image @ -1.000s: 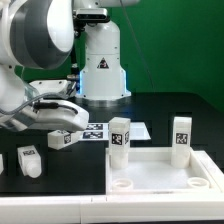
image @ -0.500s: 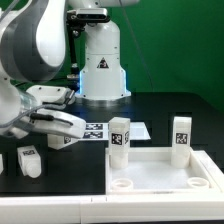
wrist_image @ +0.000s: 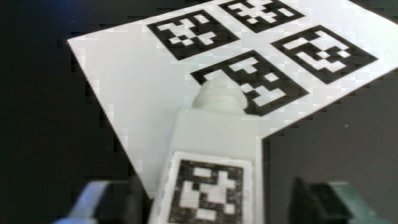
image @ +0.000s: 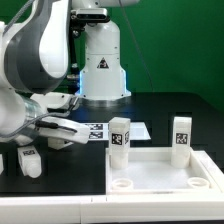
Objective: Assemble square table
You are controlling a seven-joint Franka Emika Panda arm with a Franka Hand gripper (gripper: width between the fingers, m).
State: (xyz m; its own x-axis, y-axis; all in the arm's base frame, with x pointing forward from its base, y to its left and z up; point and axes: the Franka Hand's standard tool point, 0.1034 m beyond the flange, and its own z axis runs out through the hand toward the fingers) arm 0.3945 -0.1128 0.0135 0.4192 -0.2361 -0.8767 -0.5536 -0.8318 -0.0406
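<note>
The square table top (image: 165, 172) lies at the exterior view's right front, with two white tagged legs (image: 120, 136) (image: 181, 136) standing upright at its far corners. My gripper (image: 60, 130) is low over the table at the exterior view's left. In the wrist view the gripper (wrist_image: 217, 202) is open, and its fingers (wrist_image: 98, 200) straddle a white tagged leg (wrist_image: 214, 165) lying flat, with a gap on each side. That leg's narrow tip rests on the marker board (wrist_image: 151, 75).
Another loose tagged leg (image: 27, 160) lies near the front at the exterior view's left, and one more shows at that edge (image: 2, 160). The marker board (image: 100, 130) lies between my gripper and the table top. The robot base (image: 102, 65) stands behind.
My gripper has moved down and slightly toward the exterior view's right, closing in around the lying leg. The table top and the upright legs have not moved.
</note>
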